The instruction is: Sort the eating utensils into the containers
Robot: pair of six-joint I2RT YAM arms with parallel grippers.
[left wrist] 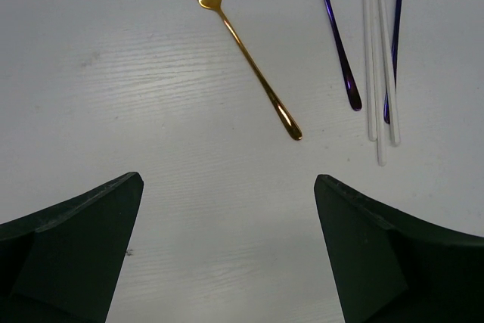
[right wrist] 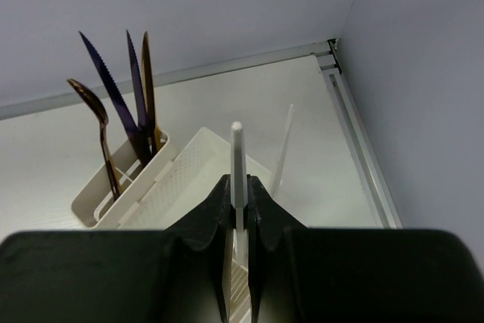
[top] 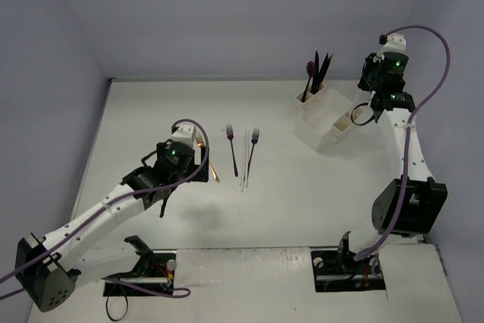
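Note:
My left gripper [top: 197, 164] hangs open and empty over the table, beside a gold fork [top: 208, 164]. In the left wrist view the gold fork [left wrist: 242, 51] lies ahead of the open gripper [left wrist: 227, 179], with two dark purple forks [left wrist: 336, 35] [left wrist: 393, 43] and clear white utensils [left wrist: 374, 58] to its right. My right gripper [right wrist: 237, 184] is shut on a white plastic utensil [right wrist: 237, 156], held upright over the white organizer [right wrist: 189, 172]. Its far cup [right wrist: 94, 194] holds dark purple knives [right wrist: 113, 104] and a dark spoon [right wrist: 102, 130]. Another white utensil [right wrist: 281, 149] stands in the organizer.
In the top view the organizer [top: 321, 130] [top: 361, 115] stands at the back right near the right gripper. The purple forks [top: 231, 149] [top: 252, 149] and white utensils [top: 243, 160] lie mid-table. Walls close in behind and at the sides.

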